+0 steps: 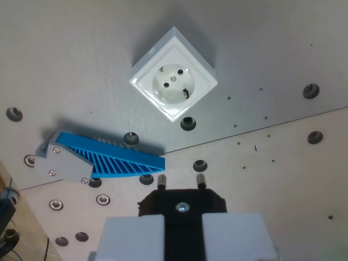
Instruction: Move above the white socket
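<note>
The white socket is a square box with a round two-hole face, lying on the grey plate in the upper middle of the wrist view, rotated like a diamond. At the bottom edge, my gripper is shut on a black plug. The plug's two metal pins point toward the socket. My pale fingers flank the plug on both sides. The plug sits well below the socket in the picture, with a gap of bare plate between them.
A blue ribbed wedge with a grey end block lies at the wrist view's left, just beyond the plug. The grey plate has many screw holes and a seam running across. Cables show at the lower left edge.
</note>
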You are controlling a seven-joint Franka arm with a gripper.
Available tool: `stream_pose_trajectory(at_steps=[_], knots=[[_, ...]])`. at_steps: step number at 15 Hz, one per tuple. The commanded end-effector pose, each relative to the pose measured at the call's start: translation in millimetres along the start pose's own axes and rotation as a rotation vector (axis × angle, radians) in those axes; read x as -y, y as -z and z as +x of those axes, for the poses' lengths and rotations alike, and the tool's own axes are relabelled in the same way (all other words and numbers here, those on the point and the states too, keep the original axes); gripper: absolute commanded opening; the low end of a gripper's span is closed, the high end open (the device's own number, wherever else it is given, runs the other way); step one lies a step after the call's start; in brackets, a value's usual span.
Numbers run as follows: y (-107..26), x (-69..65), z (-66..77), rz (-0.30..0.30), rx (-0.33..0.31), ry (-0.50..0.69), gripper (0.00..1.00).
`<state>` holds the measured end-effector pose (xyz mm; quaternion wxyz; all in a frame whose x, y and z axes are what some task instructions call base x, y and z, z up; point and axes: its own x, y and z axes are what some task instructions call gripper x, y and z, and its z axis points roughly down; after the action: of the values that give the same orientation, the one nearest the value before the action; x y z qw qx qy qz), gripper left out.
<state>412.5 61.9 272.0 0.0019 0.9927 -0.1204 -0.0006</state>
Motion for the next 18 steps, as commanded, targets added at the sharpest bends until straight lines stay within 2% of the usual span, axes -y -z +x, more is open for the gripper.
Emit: stream_pose_trajectory(at_steps=[1,9,12,18], knots=[[0.2,-0.1,0.0,0.0,0.0,0.0,0.0],[-6.6,0.0,-0.4,0.004,-0.008,0.074,0.0],[-16.2,0.1,-0.7,0.007,-0.02,0.136,0.0],[-46.0,0.2,-2.7,0.005,-0.056,0.306,0.0]])
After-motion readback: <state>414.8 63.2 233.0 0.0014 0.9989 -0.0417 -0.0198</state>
